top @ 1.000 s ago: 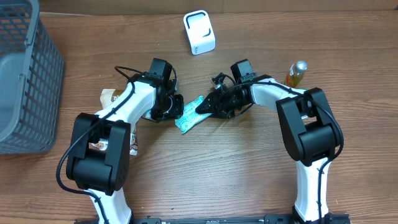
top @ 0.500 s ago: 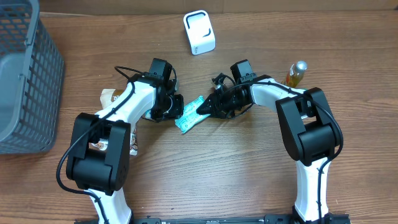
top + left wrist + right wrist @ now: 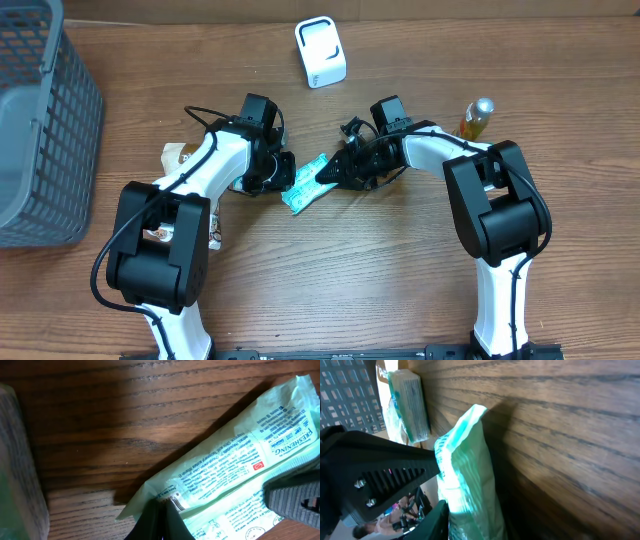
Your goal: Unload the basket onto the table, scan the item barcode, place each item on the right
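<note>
The left gripper (image 3: 284, 176) is pinched tight on the left edge of the green packet (image 3: 305, 186), which lies at the middle of the table (image 3: 400, 290). The right gripper (image 3: 325, 173) grips its right end, jaws narrow. It looks light, limp and slippery (thin film), so the sealed edges seem the safest hold.

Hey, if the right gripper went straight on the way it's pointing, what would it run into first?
The right gripper points into the packet, which is already between its jaws. Pushing on, it would probably meet the left gripper at the packet's other end, though depth is unclear.
</note>
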